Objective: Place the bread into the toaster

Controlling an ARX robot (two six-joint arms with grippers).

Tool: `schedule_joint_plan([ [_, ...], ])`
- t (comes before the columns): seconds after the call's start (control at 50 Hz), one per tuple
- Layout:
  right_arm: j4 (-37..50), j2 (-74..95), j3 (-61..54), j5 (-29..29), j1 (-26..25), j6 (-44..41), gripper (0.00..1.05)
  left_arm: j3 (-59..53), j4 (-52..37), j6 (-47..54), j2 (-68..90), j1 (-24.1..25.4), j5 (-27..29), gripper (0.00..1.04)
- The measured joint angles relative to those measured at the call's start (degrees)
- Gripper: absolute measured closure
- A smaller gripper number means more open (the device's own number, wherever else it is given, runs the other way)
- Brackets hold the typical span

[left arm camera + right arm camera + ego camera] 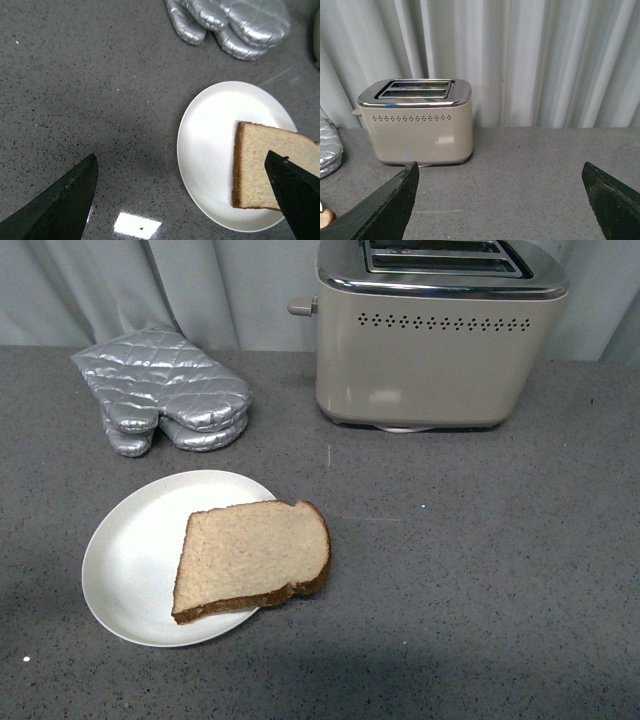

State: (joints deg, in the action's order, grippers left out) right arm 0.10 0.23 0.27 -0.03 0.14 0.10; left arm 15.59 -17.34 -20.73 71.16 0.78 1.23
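**Lift the slice by its overhanging edge**

The grey speckled worktop (480, 590) carries everything; the toaster (430, 350) stands at the far side, right of centre, with its two slots facing up and its lever knob on the left flank; the quilted silver oven mitts (165, 390) lie at the far left, well apart from the toaster; the white plate (130, 550) sits near and left; the bread (250, 560) lies flat on the plate, its right-hand part hanging past the rim over the worktop.

Neither arm shows in the front view; the left gripper (180, 157) hovers above the plate with its fingers spread wide and nothing between them, one finger over the slice; the right gripper (500, 167) is likewise spread and empty, facing the toaster from a distance.

The step in hand looks like the reach for the bread, and the left arm seems better placed for it. A flat slice gives little to pinch from above; the overhanging part is likely the best purchase, one finger above and one below; close gently, since soft crumb may tear or fold; the slice will probably have to be turned on edge and lined up with a slot before lowering.
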Motion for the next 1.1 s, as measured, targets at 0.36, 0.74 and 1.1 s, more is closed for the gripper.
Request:
schedule_joint_plan([
  [0.36,0.0,0.0,0.0,0.0,0.0,0.0,0.10,13.2,-0.7,6.6,26.8,1.6,-4.2,0.07],
  [0.74,0.0,0.0,0.0,0.0,0.0,0.0,0.10,20.7,2.1,10.3,39.8,1.2,-5.0,0.17],
  [1.1,0.0,0.0,0.0,0.0,0.0,0.0,0.10,22.9,4.4,10.8,42.1,-0.7,-6.0,0.77],
])
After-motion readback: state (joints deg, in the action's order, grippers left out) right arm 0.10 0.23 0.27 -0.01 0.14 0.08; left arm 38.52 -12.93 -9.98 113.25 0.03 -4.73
